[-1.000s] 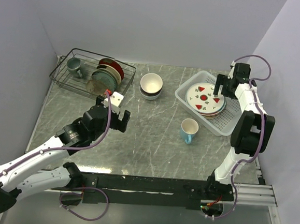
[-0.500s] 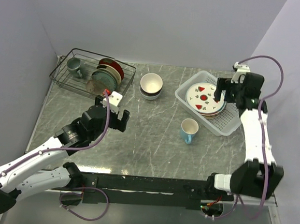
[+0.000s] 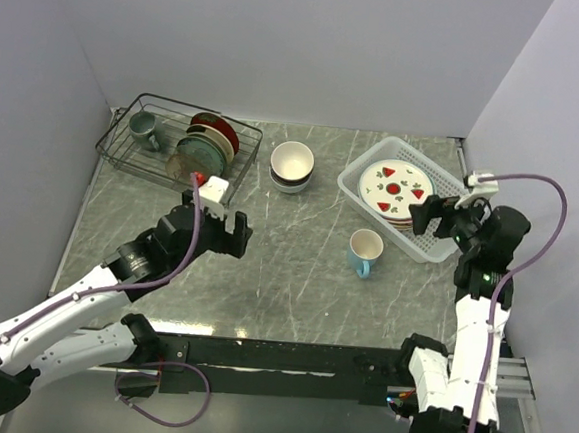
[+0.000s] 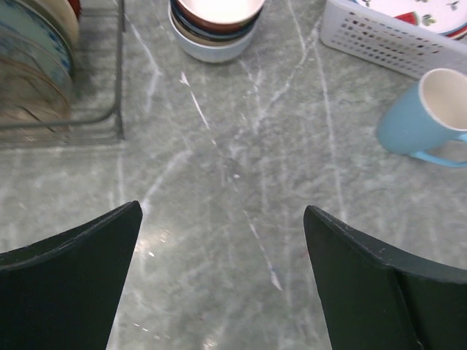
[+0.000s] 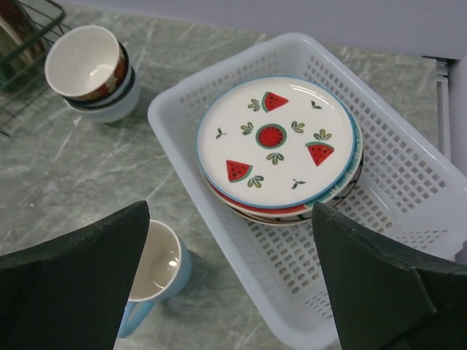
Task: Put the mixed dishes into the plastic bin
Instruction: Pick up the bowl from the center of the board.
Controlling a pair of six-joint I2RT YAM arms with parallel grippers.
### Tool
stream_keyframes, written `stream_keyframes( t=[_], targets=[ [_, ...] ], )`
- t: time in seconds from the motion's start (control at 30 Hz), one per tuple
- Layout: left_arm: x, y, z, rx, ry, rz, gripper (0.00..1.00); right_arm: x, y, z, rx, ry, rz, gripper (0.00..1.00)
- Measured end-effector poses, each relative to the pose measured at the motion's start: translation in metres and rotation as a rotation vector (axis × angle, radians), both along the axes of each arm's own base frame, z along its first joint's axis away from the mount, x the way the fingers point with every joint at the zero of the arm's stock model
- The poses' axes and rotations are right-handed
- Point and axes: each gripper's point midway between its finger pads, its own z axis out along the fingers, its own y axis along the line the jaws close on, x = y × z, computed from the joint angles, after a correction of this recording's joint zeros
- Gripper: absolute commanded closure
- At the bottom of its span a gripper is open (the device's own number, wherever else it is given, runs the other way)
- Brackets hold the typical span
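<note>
Blue mug [image 3: 364, 250] sits just beside the bin [image 5: 408, 171], bowls [image 3: 293, 165] near the rack [image 3: 159, 156].

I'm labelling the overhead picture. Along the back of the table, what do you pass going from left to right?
Grey-green mug → upright plates, both in the black wire rack → stacked bowls → white plastic bin holding the pile of plates.

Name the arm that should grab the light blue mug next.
Probably right. The right pincer, open, hovers at the bin, close to the light blue mug; the left pincer, also open, is farther away, near the rack.
</note>
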Motion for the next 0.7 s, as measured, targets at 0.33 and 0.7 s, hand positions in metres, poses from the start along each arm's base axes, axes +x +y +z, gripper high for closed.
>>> stream_keyframes(
  t=[0.33, 0.7],
  targets=[
    [-0.017, -0.017, 0.000, -0.216, 0.144, 0.010, 0.01, -0.013, 0.008, -0.019, 0.100, -0.028, 0.051, 0.00],
    [0.020, -0.066, 0.011, -0.320, 0.238, 0.005, 0.01, -0.020, 0.012, 0.002, 0.072, -0.118, 0.064, 0.00]
  ],
)
